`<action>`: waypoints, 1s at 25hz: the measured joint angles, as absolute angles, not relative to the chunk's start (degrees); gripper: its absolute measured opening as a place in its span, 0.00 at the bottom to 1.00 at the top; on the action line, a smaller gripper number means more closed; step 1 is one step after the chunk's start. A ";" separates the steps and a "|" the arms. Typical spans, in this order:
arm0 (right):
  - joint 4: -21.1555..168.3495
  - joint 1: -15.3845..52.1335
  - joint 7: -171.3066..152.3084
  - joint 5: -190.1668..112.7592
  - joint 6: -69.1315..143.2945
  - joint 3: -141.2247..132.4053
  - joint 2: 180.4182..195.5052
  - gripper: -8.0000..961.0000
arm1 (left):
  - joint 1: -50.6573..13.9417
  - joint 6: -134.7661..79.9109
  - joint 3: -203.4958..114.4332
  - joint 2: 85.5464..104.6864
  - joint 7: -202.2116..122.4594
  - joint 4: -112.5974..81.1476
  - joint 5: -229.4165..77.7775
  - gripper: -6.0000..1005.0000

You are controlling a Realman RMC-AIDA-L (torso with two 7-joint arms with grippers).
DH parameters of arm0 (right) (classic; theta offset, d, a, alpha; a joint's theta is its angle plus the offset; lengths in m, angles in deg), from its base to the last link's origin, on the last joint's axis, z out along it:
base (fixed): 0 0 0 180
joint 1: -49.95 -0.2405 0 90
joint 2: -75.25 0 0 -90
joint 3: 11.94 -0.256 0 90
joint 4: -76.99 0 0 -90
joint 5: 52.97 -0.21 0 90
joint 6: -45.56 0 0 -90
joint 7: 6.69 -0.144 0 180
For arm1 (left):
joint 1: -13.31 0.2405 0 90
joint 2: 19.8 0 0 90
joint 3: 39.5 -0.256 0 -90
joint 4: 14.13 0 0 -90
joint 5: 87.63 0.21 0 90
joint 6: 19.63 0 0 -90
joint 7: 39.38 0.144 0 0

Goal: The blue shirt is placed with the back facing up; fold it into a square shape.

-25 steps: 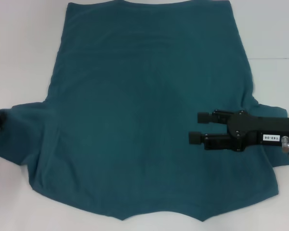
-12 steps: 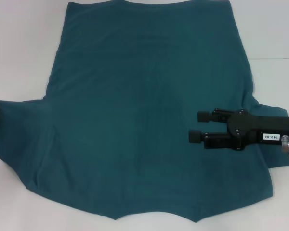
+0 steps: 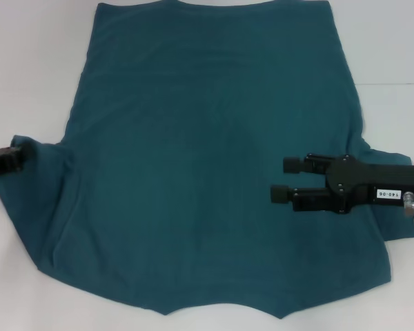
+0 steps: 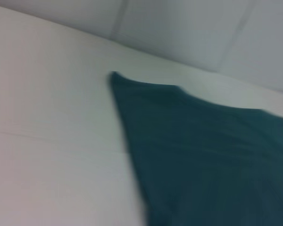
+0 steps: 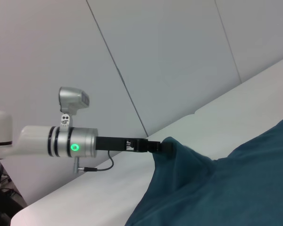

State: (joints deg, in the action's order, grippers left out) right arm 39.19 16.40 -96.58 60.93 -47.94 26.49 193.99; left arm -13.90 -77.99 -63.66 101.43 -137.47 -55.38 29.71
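Observation:
The blue shirt (image 3: 207, 158) lies spread with its plain side up on the white table, hem at the far side and collar at the near edge. At the left edge my left gripper (image 3: 17, 153) is shut on the left sleeve. From the right wrist view the left gripper (image 5: 156, 146) holds that sleeve raised off the table, the fabric (image 5: 226, 188) draping down from it. My right gripper (image 3: 284, 181) hovers over the shirt's right side near the right sleeve, open, fingers pointing left and holding nothing. The left wrist view shows a shirt corner (image 4: 203, 155) on the table.
The white table (image 3: 27, 55) shows bare on both sides of the shirt and beyond it. A panelled grey wall (image 5: 170, 56) rises behind the table's far edge. The right sleeve lies under my right arm.
My left gripper has come into view from the left edge, carrying the left sleeve inward to the right. The shirt's left side has shifted with it. The right gripper has barely moved.

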 joint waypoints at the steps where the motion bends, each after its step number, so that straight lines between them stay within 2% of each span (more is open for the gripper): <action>1: 39.19 16.43 -96.58 60.93 -47.94 26.48 193.99 0.95 | -13.70 -80.23 -63.66 101.44 -138.29 -55.99 29.71 0.01; 9: 39.20 16.65 -96.19 60.93 -48.00 26.46 193.84 0.95 | -13.71 -94.98 -63.01 101.21 -144.87 -58.74 29.16 0.01; 18: 39.26 16.81 -96.02 61.10 -48.03 26.63 193.89 0.95 | -14.81 -93.91 -63.18 103.02 -145.32 -57.23 29.04 0.01; 25: 39.29 16.82 -95.99 61.02 -48.13 26.63 193.99 0.95 | -14.90 -92.61 -63.35 102.57 -145.19 -57.36 28.99 0.01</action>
State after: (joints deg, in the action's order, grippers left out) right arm 39.29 16.82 -95.99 61.02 -48.13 26.63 193.99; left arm -14.90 -92.61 -63.35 102.57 -145.19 -57.36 28.99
